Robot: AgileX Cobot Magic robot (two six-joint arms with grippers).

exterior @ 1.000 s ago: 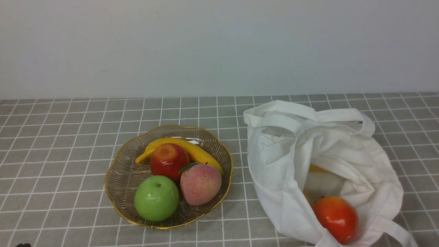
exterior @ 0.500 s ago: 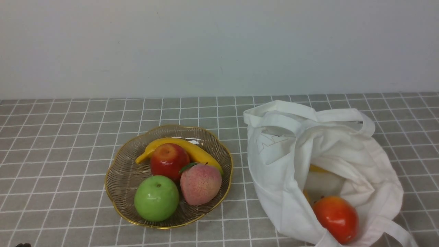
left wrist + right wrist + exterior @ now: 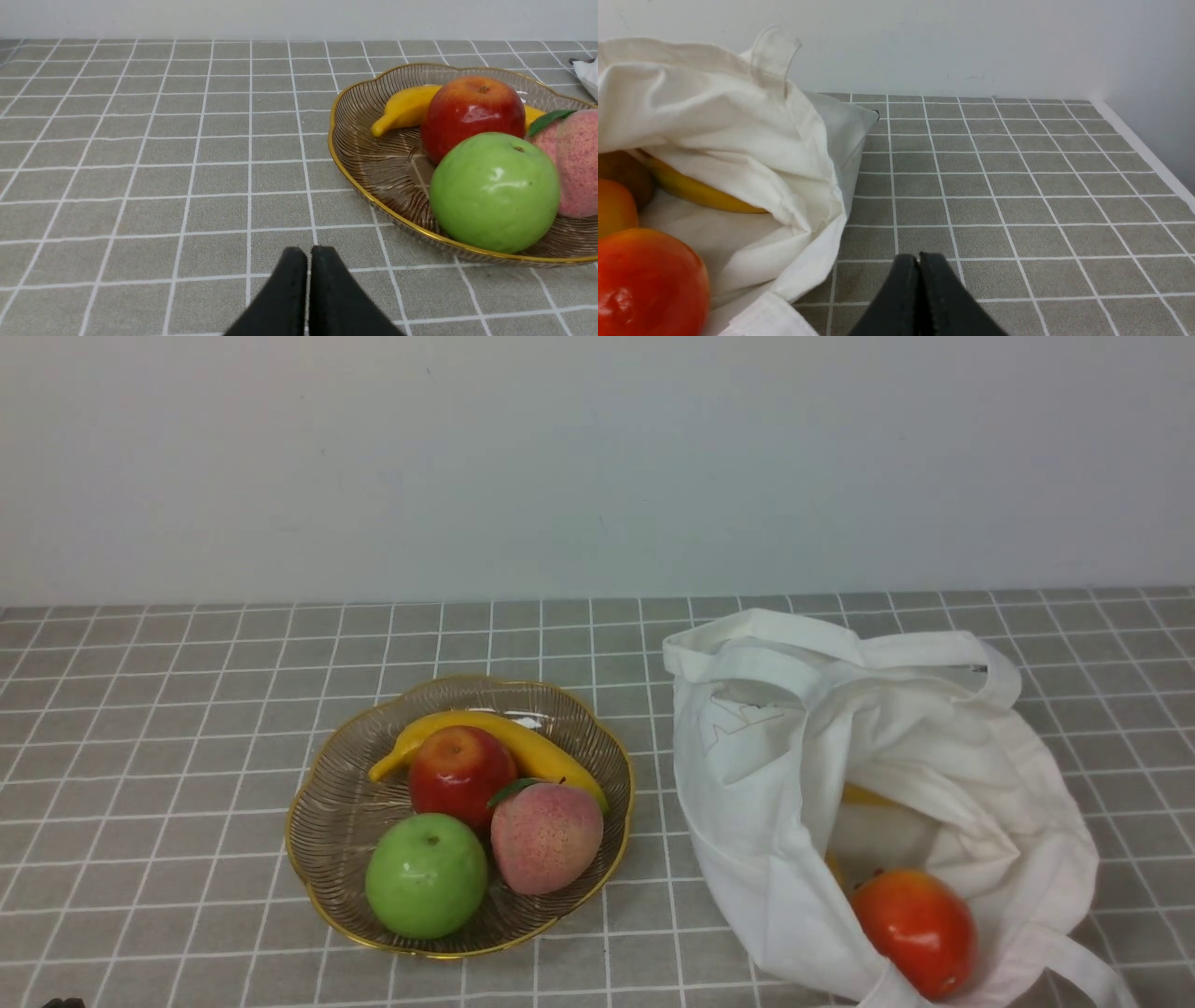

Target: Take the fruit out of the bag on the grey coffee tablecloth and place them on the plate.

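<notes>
The white cloth bag (image 3: pixel 794 775) lies open on the grey grid tablecloth (image 3: pixel 168 709) at the right. Inside it show a glossy red-orange fruit (image 3: pixel 915 930) and part of a yellow banana (image 3: pixel 864 795); both also show in the right wrist view, the fruit (image 3: pixel 644 280) and the banana (image 3: pixel 700 191). The ribbed glass plate (image 3: pixel 336 821) with gold rim sits left of the bag and holds a banana (image 3: pixel 532 747). My left gripper (image 3: pixel 308 252) is shut and empty, over bare cloth beside the plate (image 3: pixel 369 168). My right gripper (image 3: pixel 919 259) is shut and empty beside the bag (image 3: pixel 738 130).
The plate also holds a red apple (image 3: pixel 459 773), a green apple (image 3: pixel 426 874) and a pink peach (image 3: pixel 546 836). A pale wall stands behind the table. The cloth's right edge (image 3: pixel 1148 154) meets a side wall.
</notes>
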